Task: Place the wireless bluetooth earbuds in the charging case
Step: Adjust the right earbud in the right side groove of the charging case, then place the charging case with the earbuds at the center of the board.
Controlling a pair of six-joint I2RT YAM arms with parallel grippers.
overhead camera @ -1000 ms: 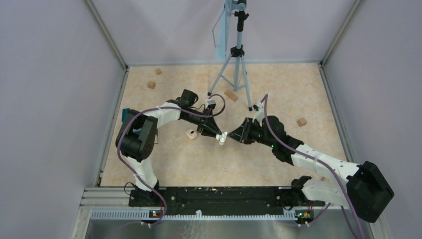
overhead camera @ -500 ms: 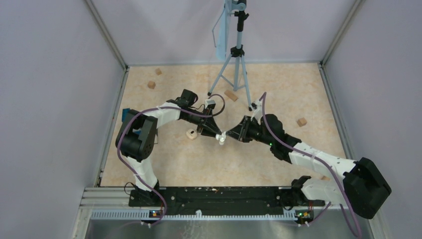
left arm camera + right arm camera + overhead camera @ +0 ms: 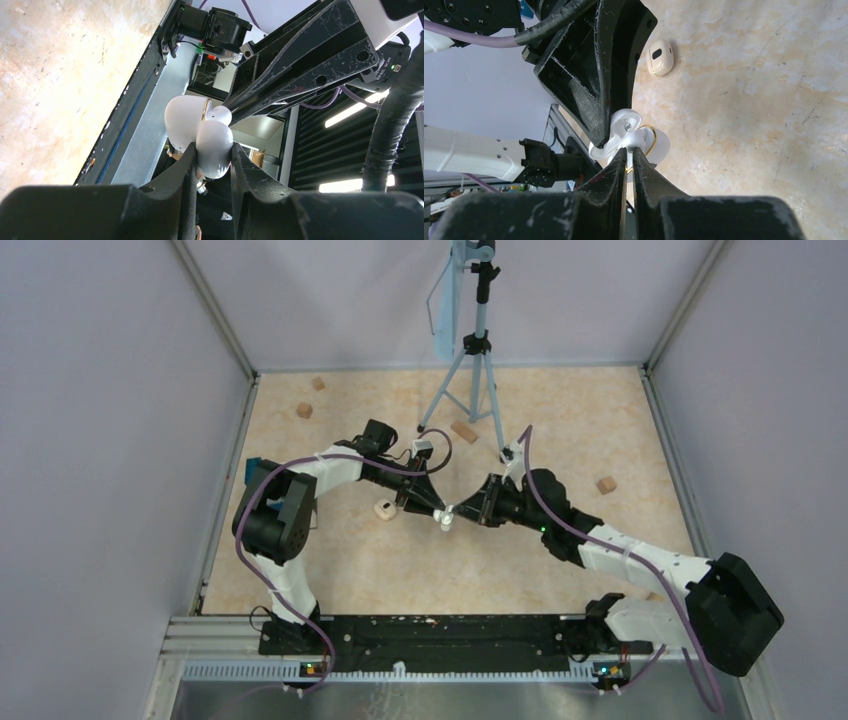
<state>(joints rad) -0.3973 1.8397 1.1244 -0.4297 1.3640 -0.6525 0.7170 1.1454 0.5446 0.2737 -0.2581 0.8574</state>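
My right gripper [image 3: 629, 150] has just pinched shut on an earbud [image 3: 220, 115] and edged up to my left gripper [image 3: 212, 150], which clamps the open charging case [image 3: 200, 132] in the air. The bud now sits at the case mouth, so seating looks imminent. Below both: mottled beige table [image 3: 500, 570], a spare case [image 3: 383, 508] beside the left gripper, a tripod [image 3: 478, 380] beyond, grey walls [image 3: 100, 440].

I am getting soft, even light over the desk [image 3: 330, 570] from above; the charging case [image 3: 446, 515] is casting hardly any shadow. On the left wrist feed, strip lights [image 3: 350, 112] right of the case are blowing out, its white shell is losing detail, and the left tool [image 3: 212, 152] below it is blurring darkly. On the right wrist feed, the right tool [image 3: 629, 152] under the case is going soft while the desk beyond is showing sharp.
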